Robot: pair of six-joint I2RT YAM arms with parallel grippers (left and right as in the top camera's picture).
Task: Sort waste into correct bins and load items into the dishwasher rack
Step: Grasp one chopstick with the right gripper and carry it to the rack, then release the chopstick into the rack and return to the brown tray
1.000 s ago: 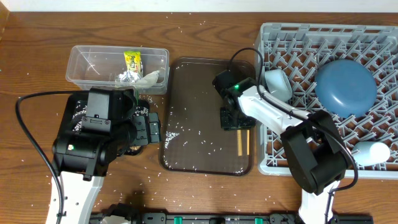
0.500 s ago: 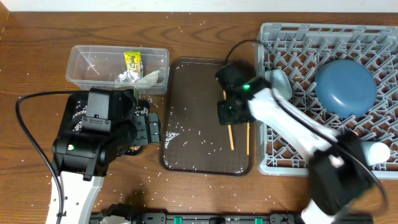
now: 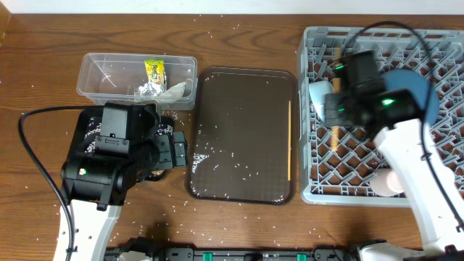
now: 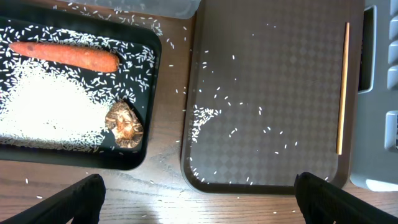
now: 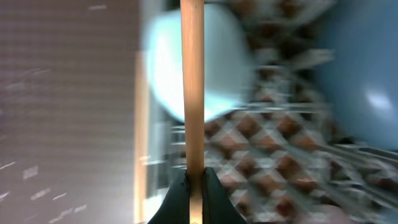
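My right gripper (image 3: 336, 109) (image 5: 194, 186) is shut on one wooden chopstick (image 5: 193, 87) and holds it over the left part of the grey dishwasher rack (image 3: 377, 43), above a light blue cup (image 5: 217, 68). The second chopstick (image 3: 289, 141) (image 4: 342, 87) lies on the brown serving tray (image 3: 239, 109). The dark blue dish (image 3: 424, 90) sits in the rack, partly hidden by my arm. My left gripper (image 4: 199, 205) is open and empty beside the black tray (image 4: 140, 158), which holds a carrot (image 4: 65, 55), rice (image 4: 50, 112) and a brown lump (image 4: 124, 121).
The clear tub (image 3: 101, 72) at the back left holds a yellow wrapper (image 3: 154, 71), foil (image 3: 147, 90) and a tissue (image 3: 174, 90). A pale pinkish cup (image 3: 388, 181) lies at the rack's front. Rice grains are scattered on the serving tray and table.
My right gripper has lifted one chopstick off the brown tray and carried it right, over the rack. The other chopstick stays on the tray. The left arm has not moved.
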